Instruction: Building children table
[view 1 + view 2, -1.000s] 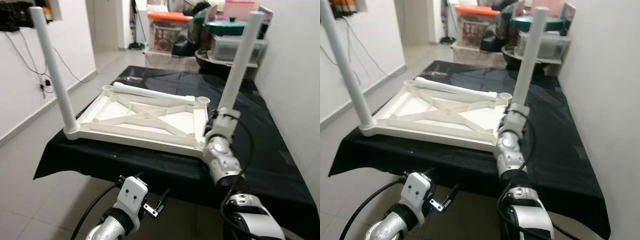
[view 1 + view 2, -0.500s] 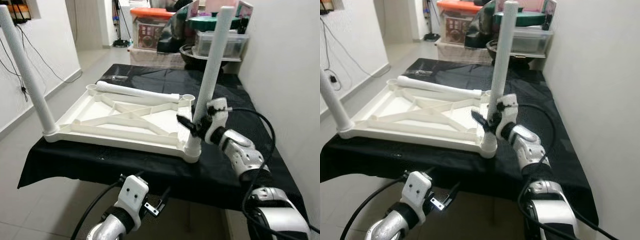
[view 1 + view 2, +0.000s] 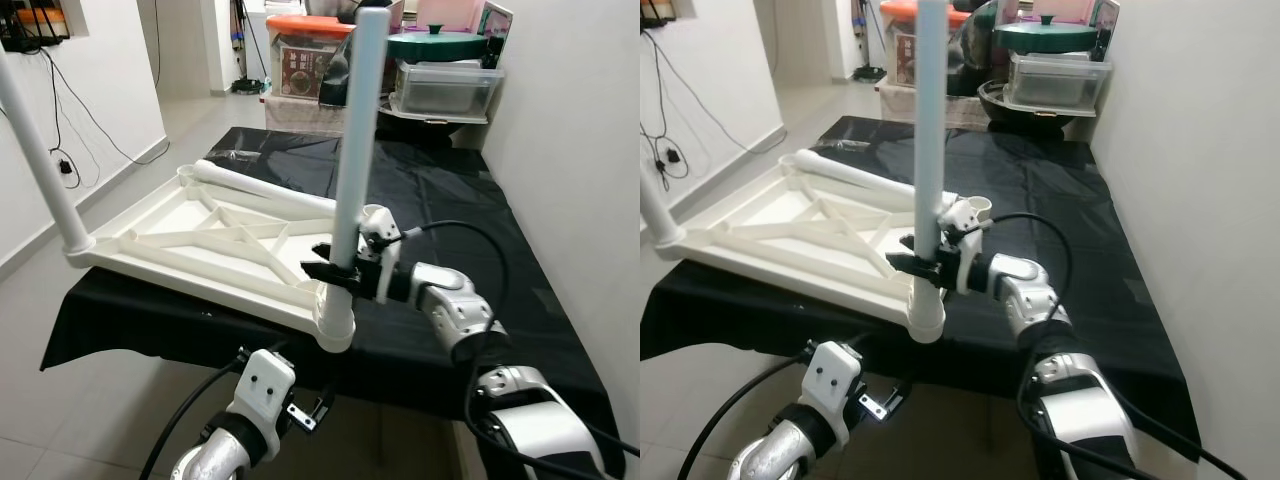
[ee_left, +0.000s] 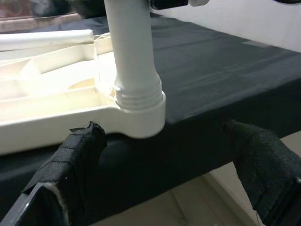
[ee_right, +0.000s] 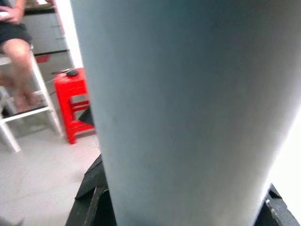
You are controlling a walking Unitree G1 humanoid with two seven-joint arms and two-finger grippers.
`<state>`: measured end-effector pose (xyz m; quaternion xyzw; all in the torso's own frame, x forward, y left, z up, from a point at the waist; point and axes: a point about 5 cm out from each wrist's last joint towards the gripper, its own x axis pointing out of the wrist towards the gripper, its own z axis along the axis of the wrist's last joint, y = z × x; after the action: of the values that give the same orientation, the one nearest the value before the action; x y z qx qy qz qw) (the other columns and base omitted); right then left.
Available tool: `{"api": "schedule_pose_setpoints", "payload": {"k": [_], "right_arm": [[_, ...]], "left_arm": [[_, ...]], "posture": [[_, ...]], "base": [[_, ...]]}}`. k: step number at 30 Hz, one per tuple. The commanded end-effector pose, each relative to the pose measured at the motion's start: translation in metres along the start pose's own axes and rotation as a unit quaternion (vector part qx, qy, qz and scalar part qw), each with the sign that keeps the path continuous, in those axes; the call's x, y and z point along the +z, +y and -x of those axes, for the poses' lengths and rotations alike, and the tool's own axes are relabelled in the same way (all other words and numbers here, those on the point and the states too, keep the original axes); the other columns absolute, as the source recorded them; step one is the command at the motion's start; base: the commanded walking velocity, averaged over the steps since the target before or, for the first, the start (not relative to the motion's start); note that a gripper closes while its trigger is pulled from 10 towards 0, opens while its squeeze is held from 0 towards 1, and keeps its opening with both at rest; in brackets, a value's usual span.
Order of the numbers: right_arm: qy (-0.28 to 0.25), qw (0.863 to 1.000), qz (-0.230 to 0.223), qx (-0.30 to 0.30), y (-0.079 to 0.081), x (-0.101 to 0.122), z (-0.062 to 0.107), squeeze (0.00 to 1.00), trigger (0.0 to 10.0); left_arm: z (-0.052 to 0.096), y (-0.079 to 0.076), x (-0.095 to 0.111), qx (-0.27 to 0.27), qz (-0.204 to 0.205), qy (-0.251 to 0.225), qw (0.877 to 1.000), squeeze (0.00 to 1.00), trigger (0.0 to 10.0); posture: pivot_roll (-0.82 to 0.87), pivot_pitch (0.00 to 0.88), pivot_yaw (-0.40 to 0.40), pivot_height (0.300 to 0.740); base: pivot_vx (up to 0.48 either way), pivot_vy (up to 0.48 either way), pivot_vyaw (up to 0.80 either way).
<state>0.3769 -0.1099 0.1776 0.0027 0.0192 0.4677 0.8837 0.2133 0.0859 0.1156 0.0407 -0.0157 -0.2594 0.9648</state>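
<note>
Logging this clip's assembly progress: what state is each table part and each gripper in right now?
Table top: upside down on the black cloth, near corner past the edge.
Near right leg: upright in its socket.
Near left leg: upright in its socket.
Loose leg: lying across the far side.
Right gripper: shut on near right leg.
Left gripper: open, below the corner.

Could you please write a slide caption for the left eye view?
Right tool grips an upright leg screwed into the corner of the upturned white tabletop on the black-covered table.

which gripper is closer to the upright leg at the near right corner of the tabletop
Right. The right gripper is clamped around the upright leg just above its socket; the left gripper hangs open below the table edge.
</note>
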Motion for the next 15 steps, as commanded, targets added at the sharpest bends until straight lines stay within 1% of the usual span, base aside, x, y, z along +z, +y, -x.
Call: {"api": "schedule_pose_setpoints", "payload": {"k": [1, 2, 3, 4, 5, 6, 7, 8, 9, 11, 12, 13, 14, 15], "right_arm": [[0.005, 0.999, 0.000, -0.036, -0.006, 0.001, 0.001, 0.00, 0.0], [0.004, 0.992, -0.012, -0.123, -0.016, 0.000, 0.002, 0.00, 0.0], [0.010, 0.970, -0.029, -0.243, -0.031, -0.001, 0.009, 0.00, 0.0], [0.021, 0.923, -0.043, -0.381, -0.046, -0.005, 0.024, 0.00, 0.0], [0.021, 0.923, -0.043, -0.381, -0.046, -0.005, 0.024, 0.00, 0.0], [0.032, 0.850, -0.050, -0.523, -0.058, -0.011, 0.046, 0.00, 0.0], [0.032, 0.850, -0.050, -0.523, -0.058, -0.011, 0.046, 0.00, 0.0], [0.037, 0.791, -0.063, -0.607, -0.060, -0.018, 0.064, 0.00, 0.0], [0.040, 0.757, -0.072, -0.648, -0.060, -0.023, 0.074, 0.00, 0.0], [0.040, 0.757, -0.072, -0.648, -0.060, -0.023, 0.074, 0.00, 0.0], [0.042, 0.741, -0.079, -0.666, -0.055, -0.027, 0.076, 0.00, 0.0], [0.040, 0.734, -0.087, -0.673, -0.050, -0.031, 0.072, 0.00, 0.0], [0.035, 0.731, -0.088, -0.675, -0.045, -0.032, 0.064, 0.00, 0.0], [0.035, 0.731, -0.088, -0.675, -0.045, -0.032, 0.064, 0.00, 0.0]], "left_arm": [[0.001, 0.000, -0.004, -0.002, -0.002, 0.009, 1.000, 0.00, 10.0], [0.001, 0.000, -0.004, -0.002, -0.002, 0.009, 1.000, 0.00, 10.0], [0.001, 0.000, -0.004, -0.001, -0.002, 0.010, 1.000, 0.00, 10.0], [0.001, 0.001, -0.004, -0.002, -0.002, 0.010, 1.000, 0.00, 10.0], [0.001, 0.001, -0.004, -0.002, -0.002, 0.010, 1.000, 0.00, 10.0], [0.001, 0.001, -0.004, -0.003, -0.001, 0.010, 1.000, 0.00, 10.0], [0.001, 0.001, -0.004, -0.003, -0.001, 0.010, 1.000, 0.00, 10.0], [0.001, 0.001, -0.004, -0.004, -0.001, 0.010, 1.000, 0.00, 10.0], [0.001, 0.000, -0.005, -0.005, -0.001, 0.011, 1.000, 0.00, 10.0], [0.001, 0.000, -0.005, -0.005, -0.001, 0.011, 1.000, 0.00, 10.0], [0.000, 0.000, -0.005, -0.006, -0.001, 0.011, 1.000, 0.00, 10.0], [0.000, 0.000, -0.005, -0.006, -0.002, 0.011, 1.000, 0.00, 10.0], [0.000, 0.000, -0.005, -0.006, -0.002, 0.010, 1.000, 0.00, 10.0], [0.000, 0.000, -0.005, -0.006, -0.002, 0.010, 1.000, 0.00, 10.0]], "posture": [[0.08, 0.000, -0.081, 0.740], [0.08, 0.000, -0.081, 0.740], [0.07, 0.000, -0.078, 0.740], [0.07, 0.000, -0.073, 0.740], [0.07, 0.000, -0.073, 0.740], [0.07, 0.000, -0.073, 0.740], [0.07, 0.000, -0.073, 0.740], [0.06, 0.000, -0.071, 0.740], [0.07, 0.000, -0.067, 0.740], [0.07, 0.000, -0.067, 0.740], [0.07, 0.000, -0.072, 0.740], [0.07, 0.000, -0.072, 0.740], [0.07, 0.000, -0.072, 0.740], [0.07, 0.000, -0.072, 0.740]], "base": [[0.000, 0.000, 0.00], [0.000, 0.000, 0.00], [0.000, 0.000, 0.00], [0.000, 0.000, 0.00], [0.000, 0.000, 0.00], [0.000, 0.000, 0.00], [0.000, 0.000, 0.00], [0.000, 0.000, 0.00], [0.000, 0.000, 0.00], [0.000, 0.000, 0.00], [0.000, 0.000, 0.00], [0.000, 0.000, 0.00], [0.000, 0.000, 0.00], [0.000, 0.000, 0.00]]}}
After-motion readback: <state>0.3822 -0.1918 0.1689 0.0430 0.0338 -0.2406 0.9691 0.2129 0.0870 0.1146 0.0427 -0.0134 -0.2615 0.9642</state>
